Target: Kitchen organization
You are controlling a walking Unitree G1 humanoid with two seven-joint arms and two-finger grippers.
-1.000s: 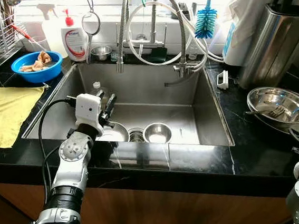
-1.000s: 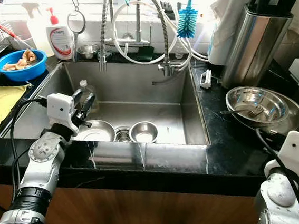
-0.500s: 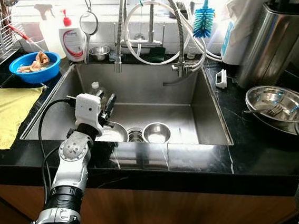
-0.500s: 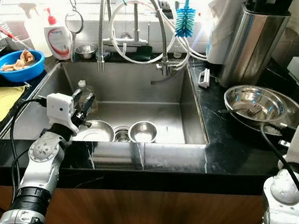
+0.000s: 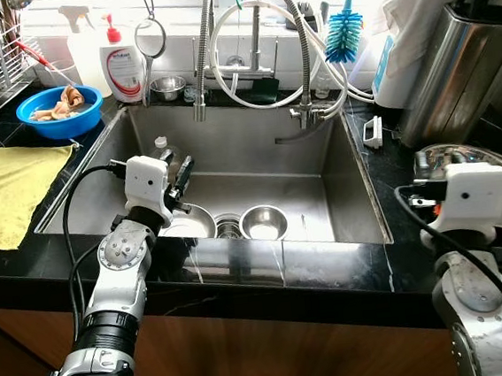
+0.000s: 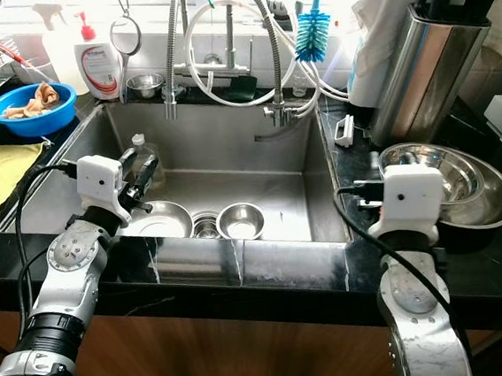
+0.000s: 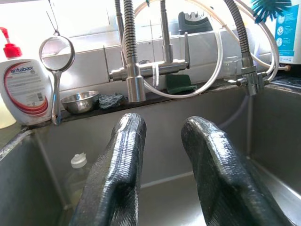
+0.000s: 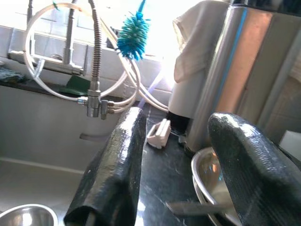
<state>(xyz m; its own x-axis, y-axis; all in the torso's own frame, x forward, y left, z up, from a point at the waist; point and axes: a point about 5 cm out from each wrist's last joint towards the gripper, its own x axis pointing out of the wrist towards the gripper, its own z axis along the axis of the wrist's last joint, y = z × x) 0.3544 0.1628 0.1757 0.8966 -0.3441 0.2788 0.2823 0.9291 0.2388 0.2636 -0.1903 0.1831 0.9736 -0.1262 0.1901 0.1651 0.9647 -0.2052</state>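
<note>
The dishes waiting to be sorted lie in two spots. Down in the sink (image 5: 358,195) a shallow steel plate (image 5: 194,222) and a small steel bowl (image 5: 264,221) sit either side of the drain, with a clear plastic bottle (image 5: 164,155) standing in the far-left corner. They look parked there for washing or clearing. Out on the black counter (image 5: 241,264) to the right of the sink rests a big steel mixing bowl (image 6: 482,188) with what seems to be a utensil lying in it, though glare makes that hard to confirm.

The left gripper (image 5: 182,179) hangs over the sink's left side, just above the plate, fingers (image 7: 120,160) spread moderately and holding nothing; from its wrist view it looks along the basin toward the faucet (image 7: 129,70), so I judge it is poised to go down for the plate or the bottle. The right gripper (image 8: 181,165) is raised beside the mixing bowl's near rim, its fingers set wide apart and empty, with the bowl's edge lying between them in the wrist view, which suggests it is lining up on that rim.

Further out, a blue bottle brush (image 5: 344,37) hangs by the faucet hoses, a soap dispenser (image 5: 121,65) and a small strainer (image 5: 153,39) stand on the back ledge, a blue bowl (image 5: 59,111) holds scraps at the left, and a yellow cloth (image 5: 7,189) is spread flat, probably for drying.
</note>
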